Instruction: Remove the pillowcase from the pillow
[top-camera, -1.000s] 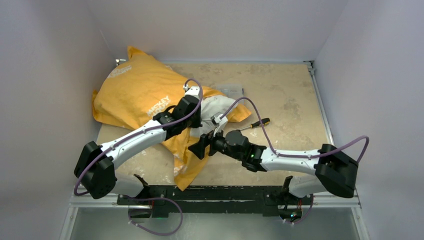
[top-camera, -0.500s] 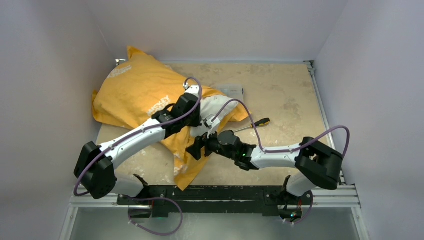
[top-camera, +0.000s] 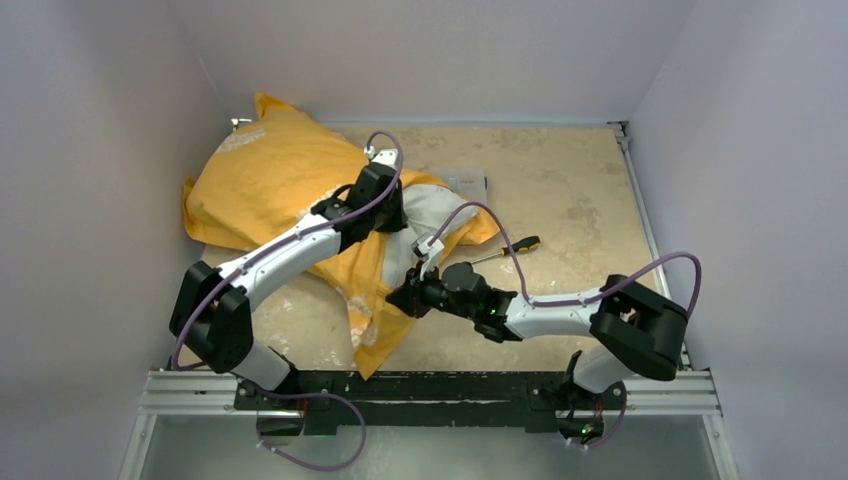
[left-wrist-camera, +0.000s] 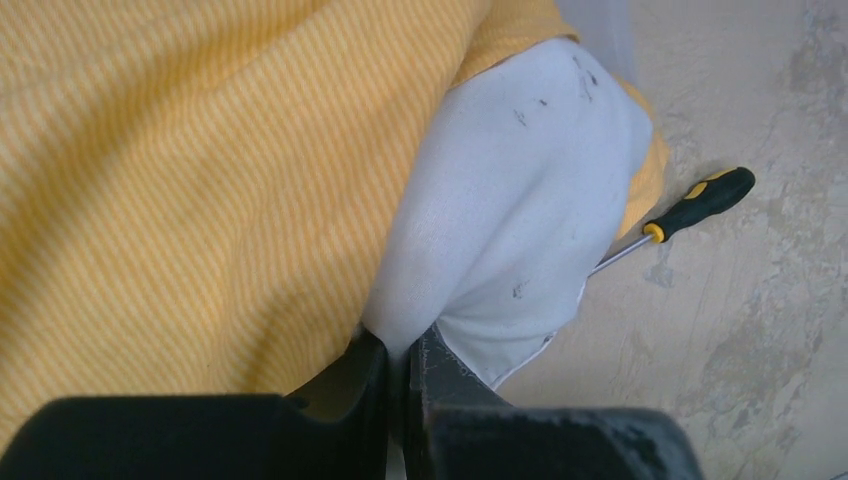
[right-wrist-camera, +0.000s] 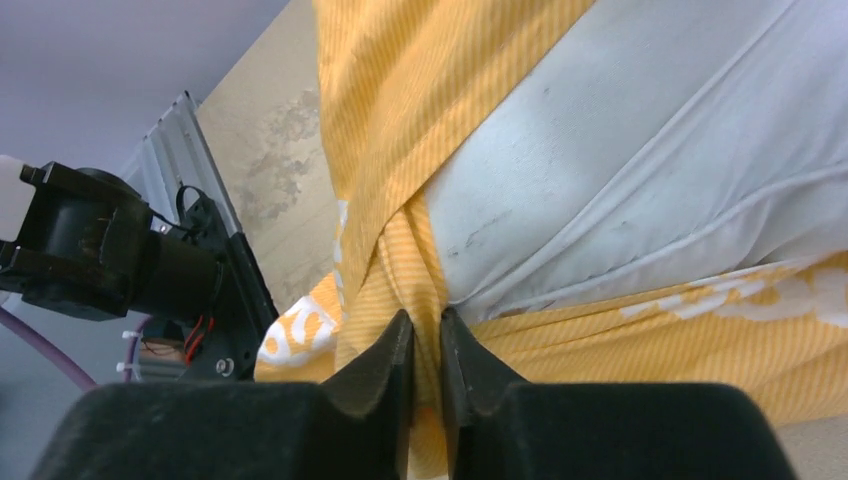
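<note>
Two claws, both closed on cloth. Nearest the bases, the right claw (right-wrist-camera: 425, 335) is pinching a twisted rope of the pillowcase (right-wrist-camera: 375, 120), with orange fabric bunching between its pressed-together fingers. The pillow (right-wrist-camera: 640, 160) is bulging bare just above and right of that pinch.

Just beyond, the left claw (left-wrist-camera: 398, 350) is nipping the left side of the exposed white end, jaws all but touching. Most of the pillow is lying farther out, left of the left claw, hidden inside the cover.

A screwdriver (left-wrist-camera: 700, 198) is lying on the surface (left-wrist-camera: 770, 330) right of the left claw, its shaft meeting the pillow end.

Risks, as I'm judging them:
- The thin nip on the pillow slipping once the claws pull apart, so pillow and cover drag together.
- The twisted cover tightening around the stuffing.
- The screwdriver getting swept along.
</note>
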